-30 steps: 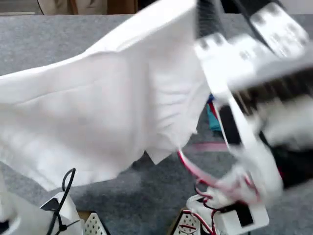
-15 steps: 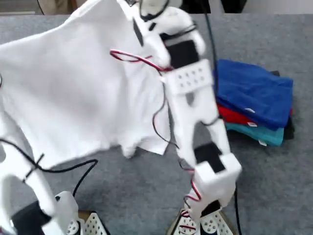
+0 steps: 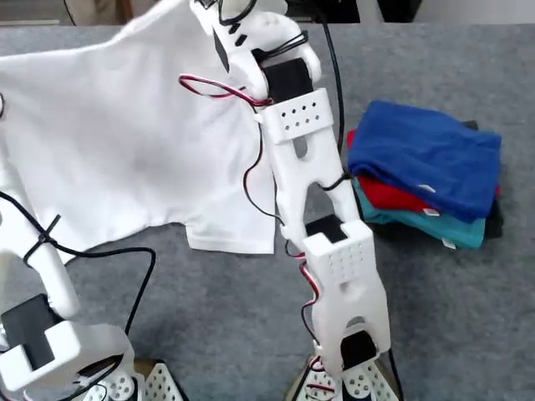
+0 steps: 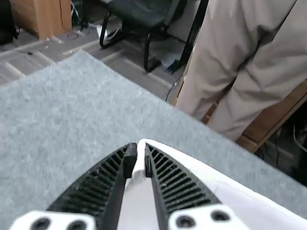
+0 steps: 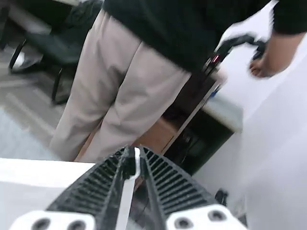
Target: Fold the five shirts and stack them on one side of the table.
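Note:
A white shirt hangs spread over the left half of the grey table, its lower hem touching the cloth surface. My right gripper is shut on the shirt's edge. In the high view this gripper is at the shirt's far right corner. My left gripper is shut on another edge of the white shirt, at the far left. A stack of folded shirts lies at the right: blue on top, then red, then teal.
The right arm stretches from its base at the front up the table's middle, close beside the stack. The left arm stands along the left edge. A person stands behind the table's far edge, with a chair nearby.
The white shirt has come down from close under the camera and spread over the table's left half. The right arm swung from the right to the far middle, uncovering the stack.

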### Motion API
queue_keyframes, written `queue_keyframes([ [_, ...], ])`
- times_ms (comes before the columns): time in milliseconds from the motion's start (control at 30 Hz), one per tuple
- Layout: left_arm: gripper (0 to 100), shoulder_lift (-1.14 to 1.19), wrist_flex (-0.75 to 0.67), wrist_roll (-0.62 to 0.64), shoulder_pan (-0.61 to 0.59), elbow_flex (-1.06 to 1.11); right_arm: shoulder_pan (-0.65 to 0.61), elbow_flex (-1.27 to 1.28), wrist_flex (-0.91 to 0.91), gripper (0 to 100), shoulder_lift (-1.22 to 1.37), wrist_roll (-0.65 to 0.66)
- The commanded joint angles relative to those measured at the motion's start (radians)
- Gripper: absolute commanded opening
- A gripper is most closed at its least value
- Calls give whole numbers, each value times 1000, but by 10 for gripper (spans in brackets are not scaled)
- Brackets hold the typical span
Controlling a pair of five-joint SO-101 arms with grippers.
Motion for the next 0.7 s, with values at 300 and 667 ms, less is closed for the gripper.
queue_keyframes([
  [300, 19, -10, 471, -339, 35, 15, -64, -344, 951, 2, -5, 140],
  [667, 19, -10, 410, -405, -49, 247, -101, 82, 1008, 2, -206, 143],
])
